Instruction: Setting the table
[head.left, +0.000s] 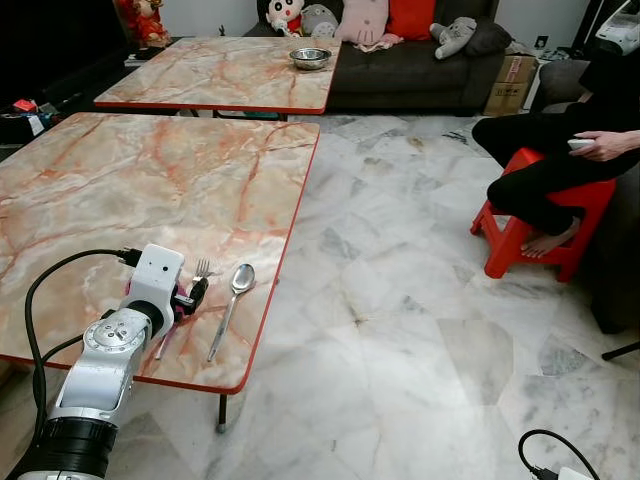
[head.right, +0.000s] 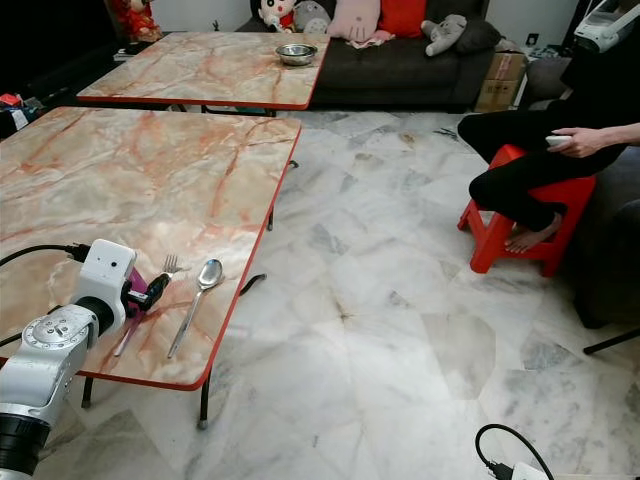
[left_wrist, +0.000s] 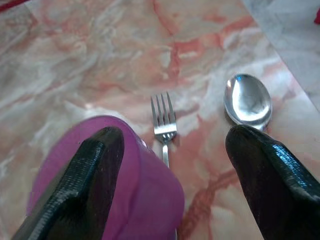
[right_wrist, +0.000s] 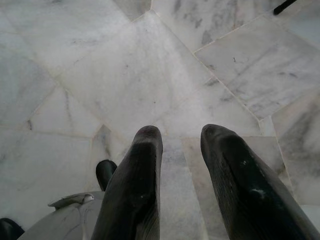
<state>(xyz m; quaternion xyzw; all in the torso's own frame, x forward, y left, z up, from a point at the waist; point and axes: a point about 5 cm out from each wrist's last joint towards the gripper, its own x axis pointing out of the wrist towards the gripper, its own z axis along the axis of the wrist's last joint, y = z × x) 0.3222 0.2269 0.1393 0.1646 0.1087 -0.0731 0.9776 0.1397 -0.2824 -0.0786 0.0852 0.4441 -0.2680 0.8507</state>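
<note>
Purple cup looks light, stiff plastic; my left gripper is spread wide, one finger across it; I'd pinch its rim.

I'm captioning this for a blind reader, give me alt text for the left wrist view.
The left gripper, fingers open, hovers over a marble table with a purple cup at one finger. Past it lie a fork and a spoon, side by side.

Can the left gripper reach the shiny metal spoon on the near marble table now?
Probably yes: the left gripper is open just before the spoon, but a purple cup sits between its fingers.
</note>
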